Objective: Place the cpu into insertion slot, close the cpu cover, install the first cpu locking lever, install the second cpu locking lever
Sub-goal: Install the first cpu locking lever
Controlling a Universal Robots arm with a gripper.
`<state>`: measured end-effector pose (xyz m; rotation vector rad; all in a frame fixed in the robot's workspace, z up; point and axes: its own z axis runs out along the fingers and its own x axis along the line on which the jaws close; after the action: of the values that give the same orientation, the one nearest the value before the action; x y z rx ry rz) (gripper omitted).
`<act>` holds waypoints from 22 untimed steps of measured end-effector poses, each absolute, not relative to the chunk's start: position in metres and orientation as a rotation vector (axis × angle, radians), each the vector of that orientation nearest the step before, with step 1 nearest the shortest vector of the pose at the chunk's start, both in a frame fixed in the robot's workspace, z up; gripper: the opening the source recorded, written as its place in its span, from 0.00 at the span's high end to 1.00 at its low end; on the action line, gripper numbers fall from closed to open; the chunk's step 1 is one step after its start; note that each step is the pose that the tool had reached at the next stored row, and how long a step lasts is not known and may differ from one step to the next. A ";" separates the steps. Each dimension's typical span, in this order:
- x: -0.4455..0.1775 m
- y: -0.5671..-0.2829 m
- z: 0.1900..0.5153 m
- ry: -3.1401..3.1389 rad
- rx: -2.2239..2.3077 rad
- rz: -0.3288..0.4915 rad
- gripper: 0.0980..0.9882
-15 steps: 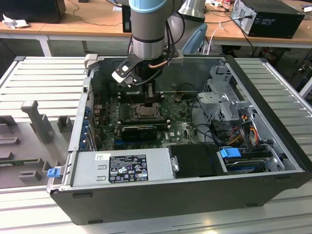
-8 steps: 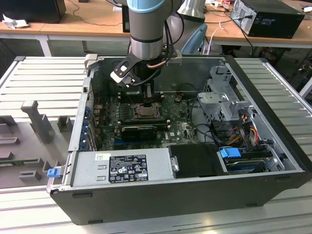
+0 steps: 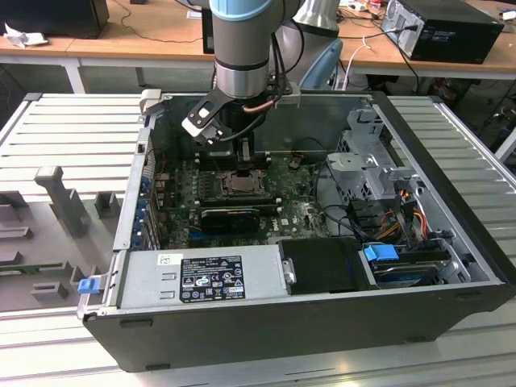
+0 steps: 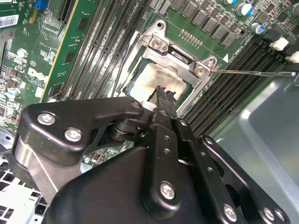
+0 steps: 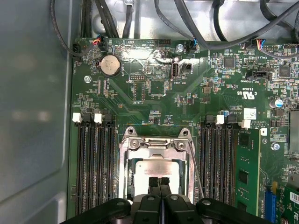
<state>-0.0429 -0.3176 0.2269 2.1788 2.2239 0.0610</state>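
The cpu lies in the insertion slot, its dull silver top showing through the window of the cpu cover. The cover lies flat over the socket. My gripper hangs just above the chip with its black fingertips pressed together and nothing between them. In the exterior view the gripper stands directly over the socket inside the open computer case. A thin metal locking lever sticks out sideways from the socket; in the first wrist view this lever runs slantwise beside the cover.
Long black memory slots flank the socket on both sides, and a green memory card stands in one. Cables hang along the case wall. A drive cage and a power supply crowd the case.
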 end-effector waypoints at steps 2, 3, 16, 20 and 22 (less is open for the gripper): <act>-0.043 -0.318 0.227 2.224 2.178 0.060 0.99; -0.043 -0.318 0.227 2.223 2.178 0.060 0.99; -0.043 -0.318 0.230 2.223 2.177 0.058 0.99; -0.043 -0.318 0.230 2.222 2.177 0.057 0.99; -0.043 -0.318 0.230 2.222 2.177 0.057 0.99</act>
<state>-0.0428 -0.3175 0.2302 2.1770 2.2223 0.0571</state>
